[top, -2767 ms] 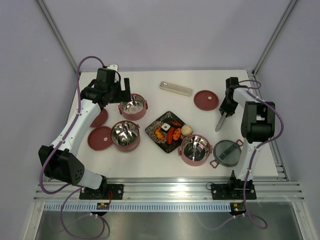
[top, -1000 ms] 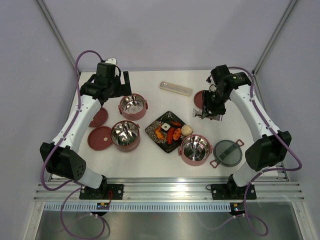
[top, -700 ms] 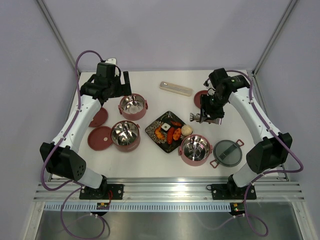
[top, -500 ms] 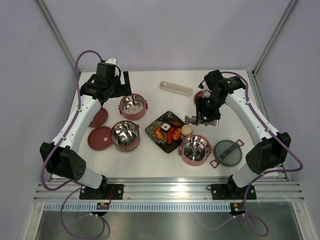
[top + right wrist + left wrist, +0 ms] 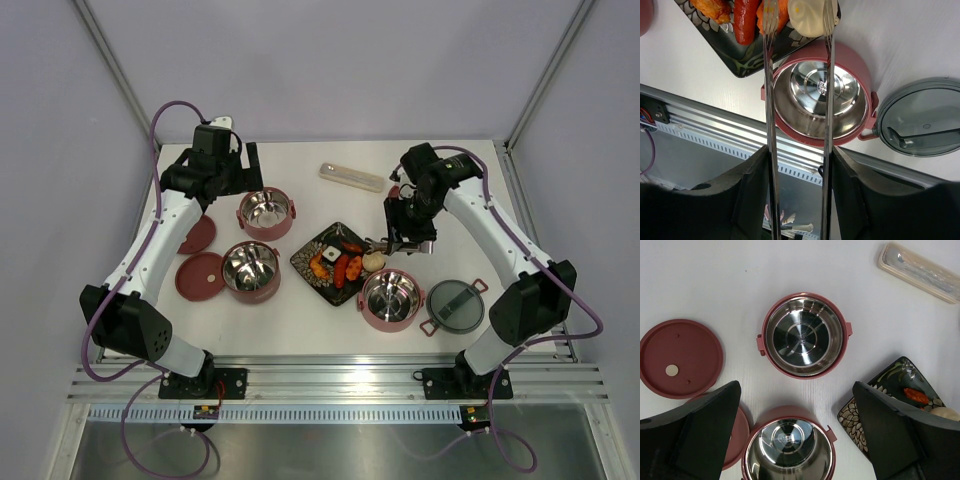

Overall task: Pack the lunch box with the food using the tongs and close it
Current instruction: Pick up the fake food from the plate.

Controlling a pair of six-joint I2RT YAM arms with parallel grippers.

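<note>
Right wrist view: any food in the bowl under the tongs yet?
No. The bowl under the tongs shows only bare steel inside, and the food lies on the plate.

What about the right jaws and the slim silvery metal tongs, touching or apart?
Touching. The right wrist view shows both arms of the silvery tongs pressed against the inner jaw faces of the right gripper.

Top view high above, downward; both wrist views close, downward; plate common to all three.
</note>
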